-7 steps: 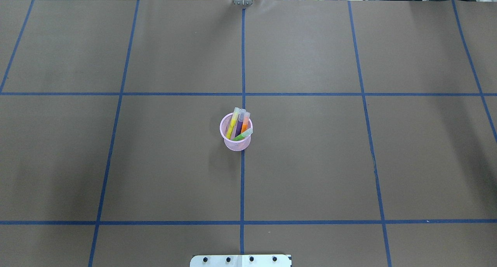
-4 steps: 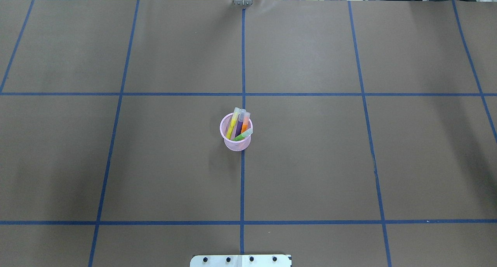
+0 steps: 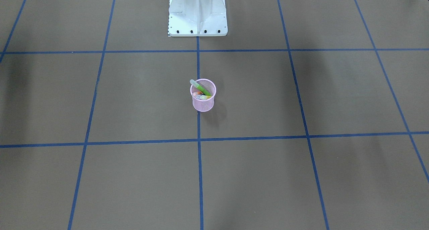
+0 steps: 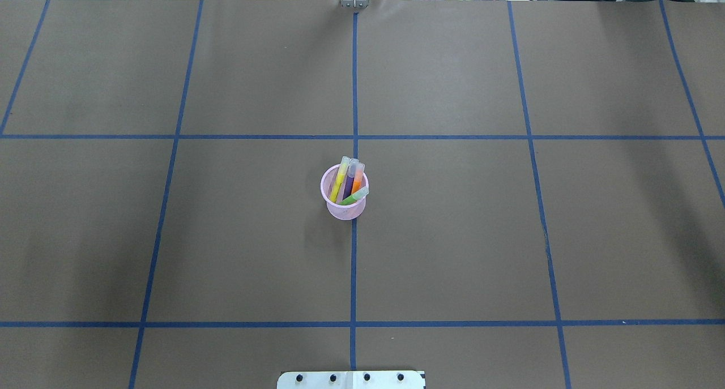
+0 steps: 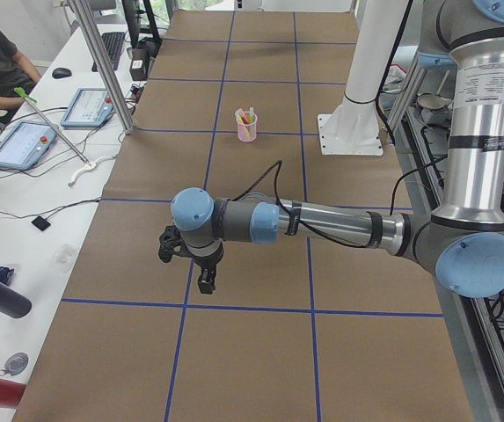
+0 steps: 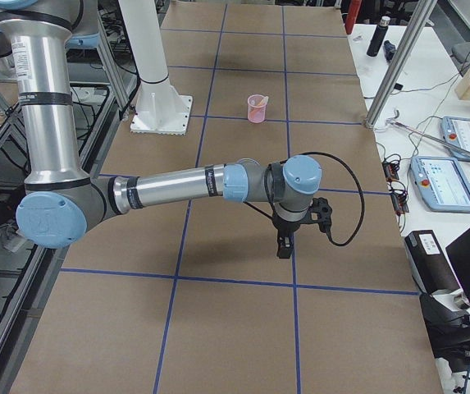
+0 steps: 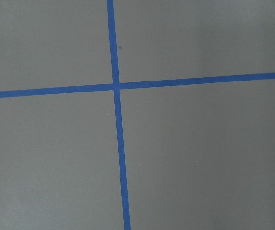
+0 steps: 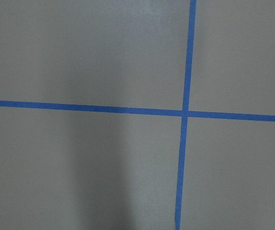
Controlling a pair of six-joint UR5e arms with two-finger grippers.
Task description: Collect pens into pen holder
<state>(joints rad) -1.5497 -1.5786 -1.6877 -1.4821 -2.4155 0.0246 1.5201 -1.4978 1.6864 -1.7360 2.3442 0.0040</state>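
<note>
Pen holder (image 4: pixel 345 210) sits upright mid-table on the centre blue tape line (image 4: pixel 353 276), straight ahead of the white pedestal (image 3: pixel 197 12). Four pens are in it. The yellow pen (image 4: pixel 338 184), purple pen (image 4: pixel 348 185) and orange pen (image 4: pixel 357 182) lean with their caps away from the robot. The green pen (image 4: pixel 354 196) lies across them, cap toward the robot's right, poking over the edge. I see no pen outside the holder in any view.

Left gripper (image 5: pixel 206 283) and right gripper (image 6: pixel 285 245) show only in the side views. Both point down over bare brown paper (image 5: pixel 260 360), each well out to its own side of the holder. Can't tell from there whether they're wide or narrow; nothing visibly held. Wrist cams show only paper and tape crossings.

Key relation: the holder lies inboard of both tools, and neither arm is clearly nearer. My read: collection done, no pick left.
</note>
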